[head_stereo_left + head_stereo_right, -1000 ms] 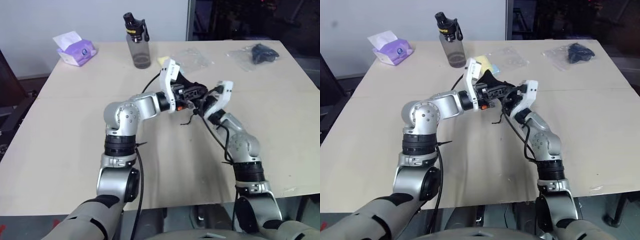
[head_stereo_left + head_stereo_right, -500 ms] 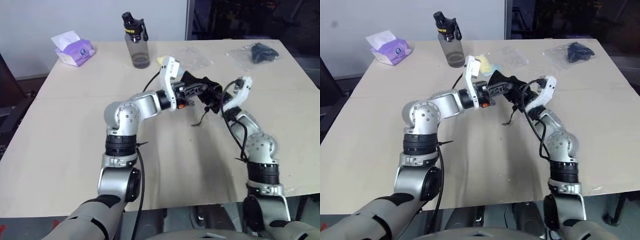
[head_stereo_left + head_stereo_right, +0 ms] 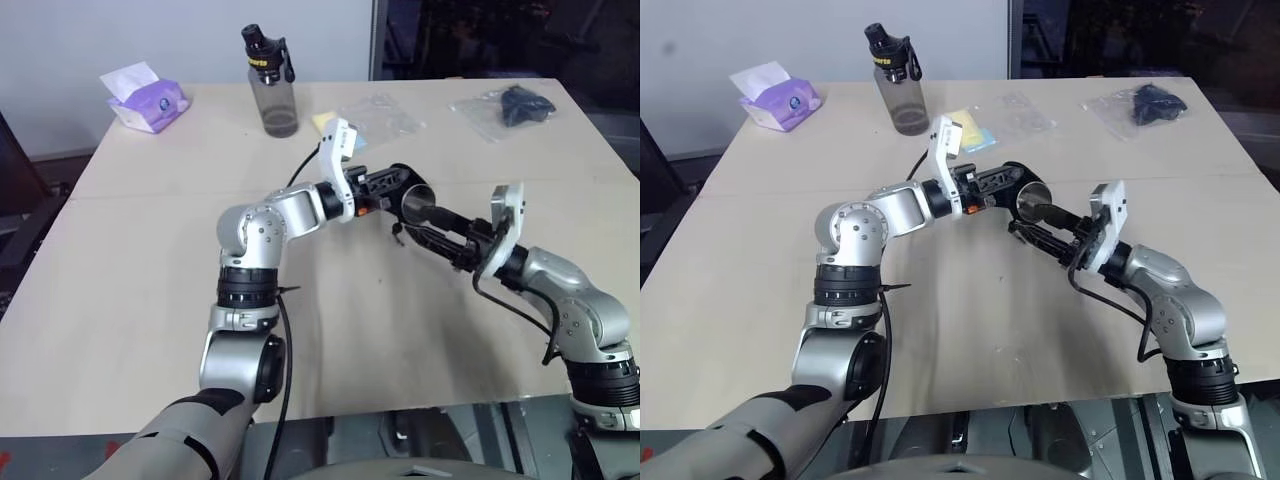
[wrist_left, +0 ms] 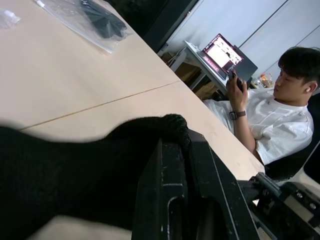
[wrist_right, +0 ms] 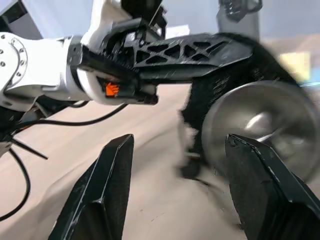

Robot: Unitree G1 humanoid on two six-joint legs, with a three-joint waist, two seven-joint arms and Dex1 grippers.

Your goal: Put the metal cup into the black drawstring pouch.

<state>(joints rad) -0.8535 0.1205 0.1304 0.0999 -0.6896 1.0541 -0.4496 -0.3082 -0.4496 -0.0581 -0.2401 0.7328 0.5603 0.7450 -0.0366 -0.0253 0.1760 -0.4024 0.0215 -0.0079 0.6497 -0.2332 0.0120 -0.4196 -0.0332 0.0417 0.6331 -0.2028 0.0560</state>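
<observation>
My left gripper (image 3: 388, 186) is shut on the black drawstring pouch (image 3: 398, 176) and holds it above the middle of the table. The metal cup (image 3: 419, 199) sits in the pouch's mouth, its round shiny end (image 5: 265, 125) facing my right gripper. The black fabric (image 5: 215, 95) wraps the cup's far side. My right gripper (image 3: 420, 228) is open just short of the cup, a little lower and to its right, with nothing between its fingers (image 5: 107, 190). The left wrist view shows the pouch (image 4: 75, 175) bunched over the left fingers (image 4: 172, 200).
A grey water bottle (image 3: 270, 85), a purple tissue pack (image 3: 145, 100), clear plastic bags (image 3: 385, 115) and a dark bundle in plastic (image 3: 515, 105) lie along the table's far side. A seated person (image 4: 280, 115) with a laptop (image 4: 225, 52) is beyond the table's right edge.
My right gripper has opened and swung round to the cup's shiny end. The cup stays in the pouch, which my left gripper still holds in place.
</observation>
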